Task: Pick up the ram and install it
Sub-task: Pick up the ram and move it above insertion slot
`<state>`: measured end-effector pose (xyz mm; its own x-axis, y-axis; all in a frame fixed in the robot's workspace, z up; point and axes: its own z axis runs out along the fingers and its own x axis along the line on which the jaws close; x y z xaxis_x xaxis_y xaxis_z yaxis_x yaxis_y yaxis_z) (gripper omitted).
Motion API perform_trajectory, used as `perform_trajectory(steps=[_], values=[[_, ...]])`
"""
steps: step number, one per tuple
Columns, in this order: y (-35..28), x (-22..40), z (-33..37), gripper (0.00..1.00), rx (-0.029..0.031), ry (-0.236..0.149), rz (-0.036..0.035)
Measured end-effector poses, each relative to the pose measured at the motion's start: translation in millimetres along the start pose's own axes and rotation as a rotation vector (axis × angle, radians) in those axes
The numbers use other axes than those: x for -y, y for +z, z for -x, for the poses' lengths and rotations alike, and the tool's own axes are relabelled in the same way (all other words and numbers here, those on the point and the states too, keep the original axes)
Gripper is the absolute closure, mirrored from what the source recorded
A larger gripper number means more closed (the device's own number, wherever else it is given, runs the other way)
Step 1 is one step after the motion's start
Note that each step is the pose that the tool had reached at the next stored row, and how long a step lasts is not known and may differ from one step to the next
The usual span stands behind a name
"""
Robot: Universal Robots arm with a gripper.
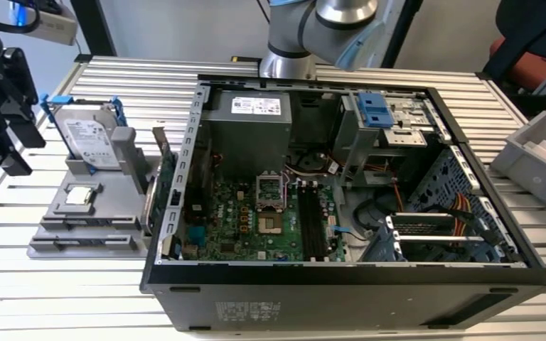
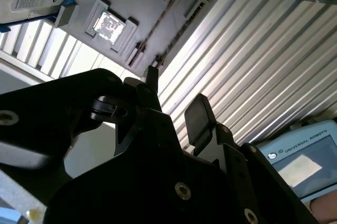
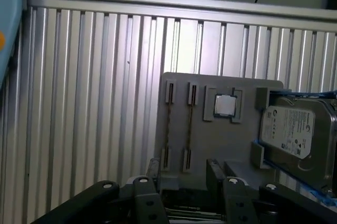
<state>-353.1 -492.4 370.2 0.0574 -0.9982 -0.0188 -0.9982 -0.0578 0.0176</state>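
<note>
Ram (image 3: 168,124) stood on edge in a grey holder tray (image 3: 210,145), one of two thin dark sticks lying parallel, each end caught in a small slot. The second stick (image 3: 189,124) sat just beside it, and a square silvery processor chip (image 3: 225,104) lay in a recess next to that. A hard drive (image 3: 295,132) in a blue bracket stood at the tray's far end, well clear of the sticks.

In both wrist views the gripper (image 3: 183,163) hung above the stick end of the tray with its black fingers (image 2: 197,113) spread wide and nothing between them. No object lay between the fingers and the sticks.

The tray rested on a slatted metal table (image 3: 95,103). In the exterior view it lay toward the exterior view's left, beside an open computer case (image 1: 349,284). An upright green expansion card (image 1: 166,192) and the case wall stood between the tray and the motherboard (image 1: 244,213), whose black memory slots (image 1: 311,220) were bare. A grey bin (image 1: 539,156) sat at the exterior view's right edge.
</note>
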Motion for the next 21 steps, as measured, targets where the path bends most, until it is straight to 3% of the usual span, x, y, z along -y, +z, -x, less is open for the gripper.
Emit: perform_trajectory(steps=[5, 15, 21], values=[[5.2, 0.1, 0.1, 0.0, -0.0003, 0.0, -0.005], [16.1, 0.4, 1.4, 0.0, -0.0051, 0.0, -0.0051], [17.2, 0.4, 1.4, 0.0, -0.0054, 0.0, -0.0049]])
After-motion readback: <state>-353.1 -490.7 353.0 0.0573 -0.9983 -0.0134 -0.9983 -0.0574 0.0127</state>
